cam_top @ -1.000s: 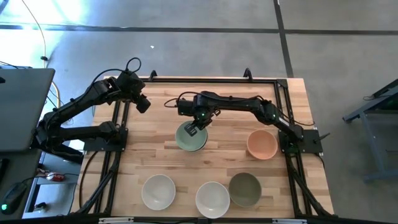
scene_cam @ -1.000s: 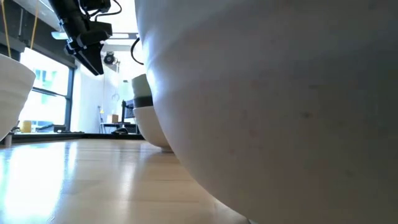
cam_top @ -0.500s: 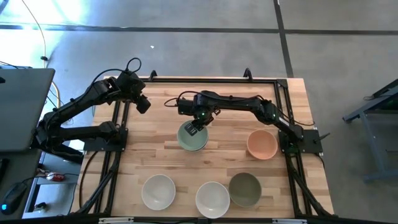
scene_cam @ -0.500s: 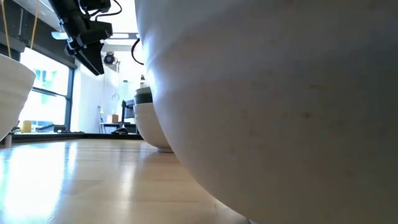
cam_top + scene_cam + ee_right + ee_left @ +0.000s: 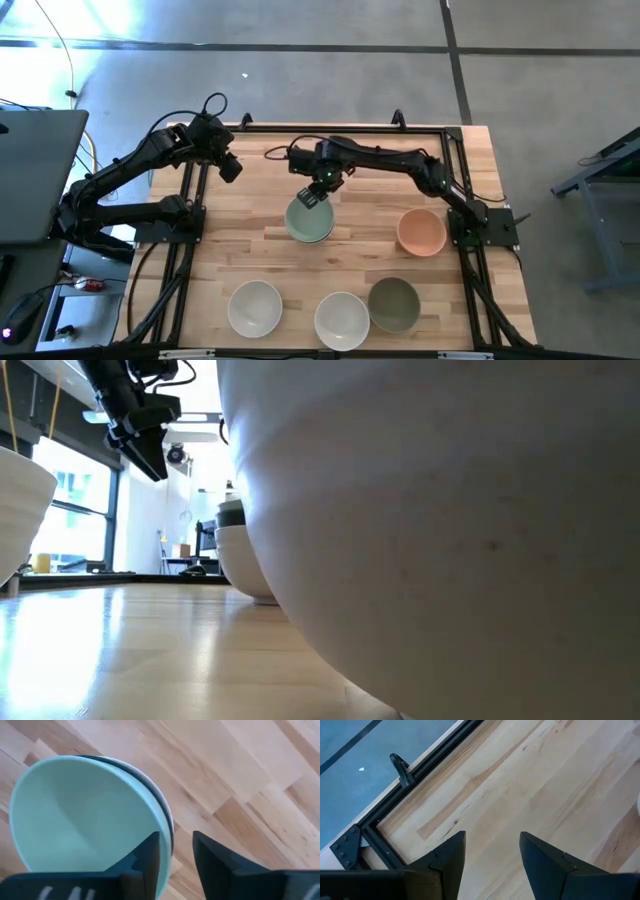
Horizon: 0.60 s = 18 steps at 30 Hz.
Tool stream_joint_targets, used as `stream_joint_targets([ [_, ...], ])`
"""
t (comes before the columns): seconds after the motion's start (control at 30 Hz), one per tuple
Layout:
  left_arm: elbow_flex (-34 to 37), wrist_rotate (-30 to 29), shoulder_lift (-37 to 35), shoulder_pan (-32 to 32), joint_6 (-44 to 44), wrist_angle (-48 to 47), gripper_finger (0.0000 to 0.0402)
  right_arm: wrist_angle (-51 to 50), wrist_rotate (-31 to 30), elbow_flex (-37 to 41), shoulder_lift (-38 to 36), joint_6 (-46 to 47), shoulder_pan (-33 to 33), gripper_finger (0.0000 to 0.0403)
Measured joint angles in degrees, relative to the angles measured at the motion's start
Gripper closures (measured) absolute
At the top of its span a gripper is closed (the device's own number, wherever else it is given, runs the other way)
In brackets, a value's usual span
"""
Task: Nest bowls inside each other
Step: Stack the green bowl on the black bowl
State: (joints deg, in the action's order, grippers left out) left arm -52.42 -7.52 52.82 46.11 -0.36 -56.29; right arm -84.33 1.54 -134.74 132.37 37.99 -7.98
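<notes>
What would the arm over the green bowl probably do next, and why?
Probably swing over to the peach bowl and pick it up. The right gripper is partly open and closing, holding nothing, just over the rim of the mint bowl, which already sits nested in a black bowl. Four bowls are unstacked; the peach one lies nearest.

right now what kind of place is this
Probably a robotics lab or workshop: a butcher-block table in a black metal frame, standing on a bare concrete floor, with tall windows in the room beyond.
</notes>
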Motion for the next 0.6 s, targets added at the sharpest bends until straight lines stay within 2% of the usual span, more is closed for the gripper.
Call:
stream_joint_targets([
  [0.23,0.0,0.0,0.0,0.0,0.0,0.0,0.0225,-0.3,0.4,0.0,0.0,-2.3,0.0,0.0391],
  [0.6,0.0,0.0,0.0,0.0,0.0,0.0,0.0225,0.1,0.5,0.0,0.1,-2.5,0.0,0.0401],
])
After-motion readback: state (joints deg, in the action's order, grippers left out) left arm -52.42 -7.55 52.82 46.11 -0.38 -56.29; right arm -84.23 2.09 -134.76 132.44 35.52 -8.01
